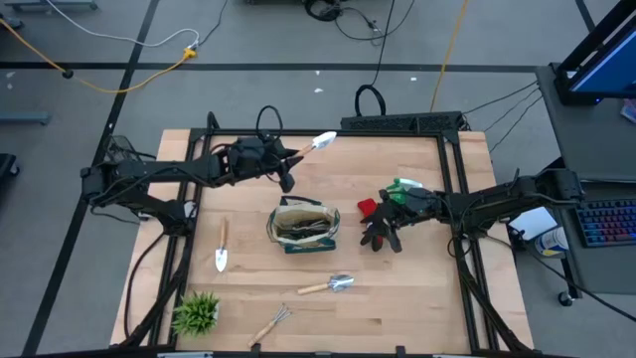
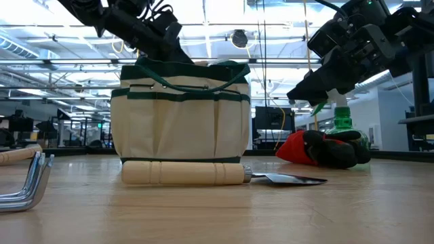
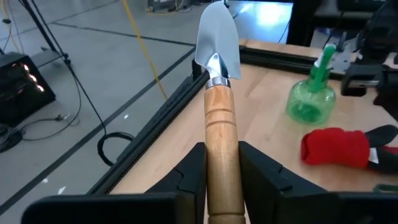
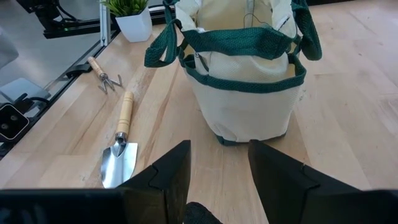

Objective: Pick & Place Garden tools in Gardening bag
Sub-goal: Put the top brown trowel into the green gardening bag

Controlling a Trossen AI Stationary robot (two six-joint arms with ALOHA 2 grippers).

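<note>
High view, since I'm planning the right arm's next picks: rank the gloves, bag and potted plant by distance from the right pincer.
1. Gloves, right under the right pincer.
2. Bag, mid-table.
3. Potted plant, far corner on the left arm's side.

High view puts you straight above, looking down on the whole table, both arms and floor around it. Low view sits at tabletop height, close in front of the gardening bag, looking level into the room. Left wrist cam looks along the held trowel toward the table's far edge and floor. Right wrist cam looks down across the table at the bag from near. High, low and right wrist all share the bag; left wrist and low share the red-and-black gloves.
</note>
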